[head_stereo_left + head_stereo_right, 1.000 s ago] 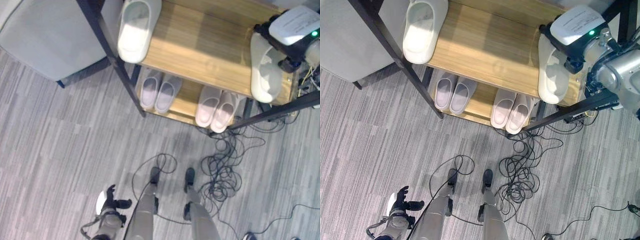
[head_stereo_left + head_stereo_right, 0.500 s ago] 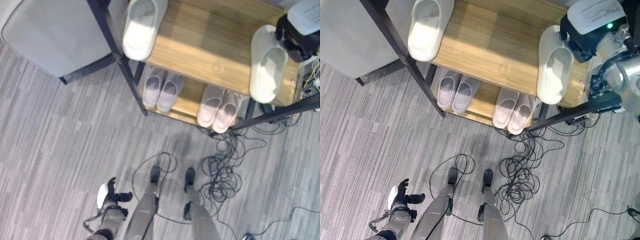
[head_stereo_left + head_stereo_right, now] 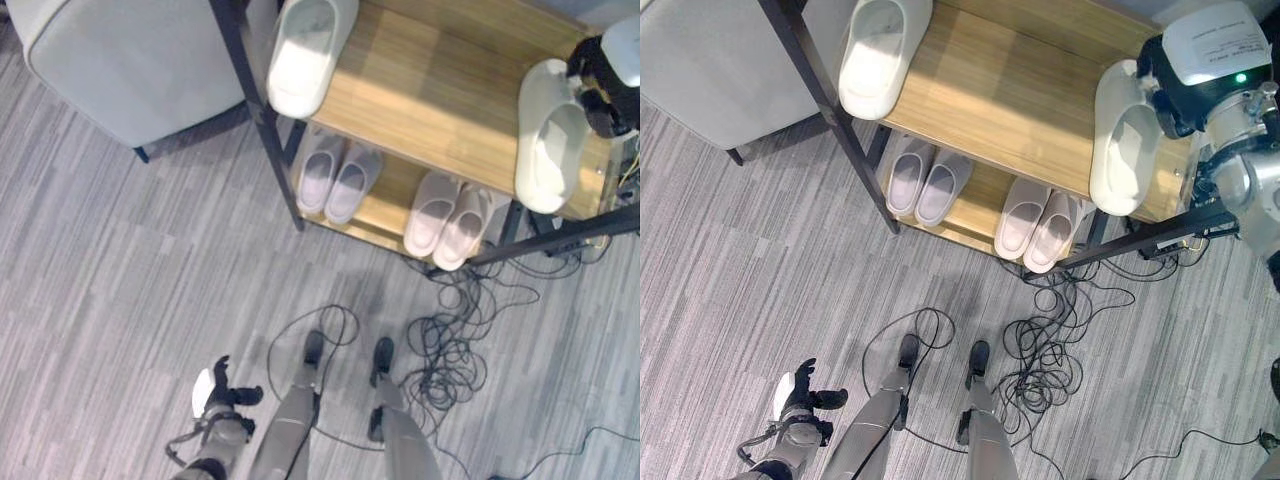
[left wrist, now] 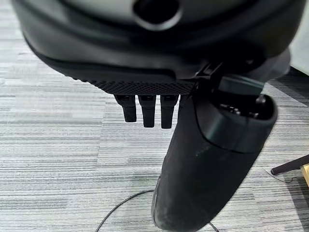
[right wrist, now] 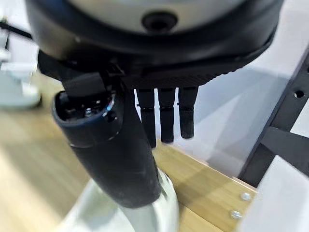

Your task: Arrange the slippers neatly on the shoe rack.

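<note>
My right hand [image 3: 1185, 95] is at the toe end of the cream foam slipper [image 3: 1122, 140], fingers mostly closed; it now lies on the wooden shoe rack [image 3: 1010, 95] top shelf's right end, its mate [image 3: 878, 55] far left. Left hand [image 3: 798, 405] hangs relaxed.

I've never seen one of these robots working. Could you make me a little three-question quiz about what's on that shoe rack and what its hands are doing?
1. True or false: the lower shelf holds two pairs of pale slippers.
2. Where does the right hand show? A) down by the floor B) at the toe end of the white slipper on the top shelf C) on the grey seat
3. Fill in: the other white slipper lies at the top shelf's ____ end, as the robot sees it.

Key: 1 true: one pair and another pair. 2 B; the left hand hangs low over the floor, fingers relaxed. 3 left.
</note>
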Controlling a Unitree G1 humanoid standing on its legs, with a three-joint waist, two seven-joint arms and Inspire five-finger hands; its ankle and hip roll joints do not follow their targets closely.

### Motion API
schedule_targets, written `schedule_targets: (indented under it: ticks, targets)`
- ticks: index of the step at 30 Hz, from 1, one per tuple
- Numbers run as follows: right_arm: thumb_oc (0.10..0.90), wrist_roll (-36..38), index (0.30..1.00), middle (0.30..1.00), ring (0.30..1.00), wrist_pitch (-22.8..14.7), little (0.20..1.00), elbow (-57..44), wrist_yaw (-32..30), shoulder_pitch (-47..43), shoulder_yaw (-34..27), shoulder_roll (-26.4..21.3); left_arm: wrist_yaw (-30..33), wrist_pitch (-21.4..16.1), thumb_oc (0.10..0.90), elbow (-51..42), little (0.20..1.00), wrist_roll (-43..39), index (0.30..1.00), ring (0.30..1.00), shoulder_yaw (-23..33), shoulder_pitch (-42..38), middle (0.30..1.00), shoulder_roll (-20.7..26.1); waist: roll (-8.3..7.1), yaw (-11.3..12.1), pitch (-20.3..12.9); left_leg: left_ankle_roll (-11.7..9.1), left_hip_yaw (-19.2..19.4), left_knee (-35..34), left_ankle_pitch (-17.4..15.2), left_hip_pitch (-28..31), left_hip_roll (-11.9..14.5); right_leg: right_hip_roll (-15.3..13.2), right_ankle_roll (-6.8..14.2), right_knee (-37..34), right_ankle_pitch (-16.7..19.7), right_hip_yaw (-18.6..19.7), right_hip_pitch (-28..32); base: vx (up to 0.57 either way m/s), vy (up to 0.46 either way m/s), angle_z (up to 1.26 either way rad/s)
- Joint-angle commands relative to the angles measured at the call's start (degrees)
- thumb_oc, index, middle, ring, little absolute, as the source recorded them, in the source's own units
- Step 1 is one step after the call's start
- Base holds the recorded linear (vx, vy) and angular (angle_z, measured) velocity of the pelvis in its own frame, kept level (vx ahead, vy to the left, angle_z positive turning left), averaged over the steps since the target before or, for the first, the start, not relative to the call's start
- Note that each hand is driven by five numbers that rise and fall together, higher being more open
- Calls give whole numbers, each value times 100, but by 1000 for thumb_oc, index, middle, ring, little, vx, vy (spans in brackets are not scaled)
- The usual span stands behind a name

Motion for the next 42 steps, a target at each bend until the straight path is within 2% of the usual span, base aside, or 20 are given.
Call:
schedule_targets:
  ticks: [1, 5, 8, 11, 16, 23, 29, 39, 41, 42]
  targets:
    - [800, 500, 900, 900, 900, 119, 900, -108, -691, -846, -618, -301, 384, -69, 800, -8, 900, 128, 900, 900, -49, -106, 900, 206, 159, 83, 255, -321, -607, -943, 353, 397, -74, 22, 316, -9, -579, -227, 774, 0, 0, 0]
    - [800, 639, 900, 900, 900, 52, 900, -154, -696, -830, -682, -208, 413, -72, 800, 30, 900, 60, 900, 900, 17, -91, 900, 206, 166, 84, 229, -314, -611, -955, 342, 448, -75, 25, 312, -9, -589, -238, 814, -2, 3, 5]
    - [800, 825, 900, 900, 900, -68, 900, -393, -744, -362, -1159, -143, 395, -60, 800, 26, 900, 87, 900, 900, 40, -29, 900, 177, 170, 62, 171, -300, -646, -914, 307, 498, -85, 25, 304, -1, -625, -256, 893, 5, -10, 5]
    - [800, 883, 900, 900, 900, -94, 900, -442, -720, -219, -1306, -119, 390, -58, 800, 14, 900, 82, 900, 900, 38, -26, 900, 197, 145, 72, 158, -297, -647, -900, 296, 511, -86, 22, 300, 2, -633, -265, 916, 5, -12, 3]
    - [800, 1275, 900, 900, 900, -248, 900, -591, -397, 210, -1596, -10, 323, -79, 800, 26, 900, -184, 900, 900, 208, 7, 900, 132, 126, 31, 134, -287, -652, -884, 279, 553, -89, 14, 267, 19, -675, -278, 967, 2, -3, 1]
    - [800, 1265, 900, 900, 900, -307, 900, -846, -250, 1003, -2104, 2, 287, -67, 800, -72, 900, -70, 900, 900, 156, 78, 900, 128, 82, -26, 97, -273, -677, -858, 239, 620, -90, 32, 257, 37, -721, -297, 1039, 6, -4, 3]
    - [800, 1164, 900, 900, 900, -212, 900, -674, 28, 904, -1854, -121, 180, -51, 800, 15, 900, -74, 900, 900, 188, 132, 900, 172, 94, -34, 165, -277, -663, -904, 269, 645, -73, 37, 240, 51, -733, -285, 1021, 0, 0, 0]
    - [800, 1176, 900, 900, 900, -161, 900, -330, -58, 525, -1594, 44, 165, -48, 800, 137, 900, -88, 900, 900, 175, 130, 900, 185, 105, 26, 192, -277, -682, -948, 296, 644, -67, 35, 251, 19, -719, -306, 1018, 0, 0, 0]
    - [800, 838, 900, 900, 900, -41, 900, -254, 8, 332, -1263, -114, 175, -46, 800, 135, 900, -91, 900, 900, 186, 104, 900, 196, 95, 35, 209, -290, -698, -993, 325, 624, -72, 45, 254, 13, -711, -319, 991, 0, 0, 0]
    - [524, 750, 486, 486, 486, 18, 486, -78, 23, 240, -1110, -169, 180, -45, 800, 123, 900, -86, 900, 900, 171, 97, 900, 202, 86, 43, 222, -291, -698, -1005, 335, 607, -74, 42, 260, 6, -703, -340, 980, 0, 0, 0]
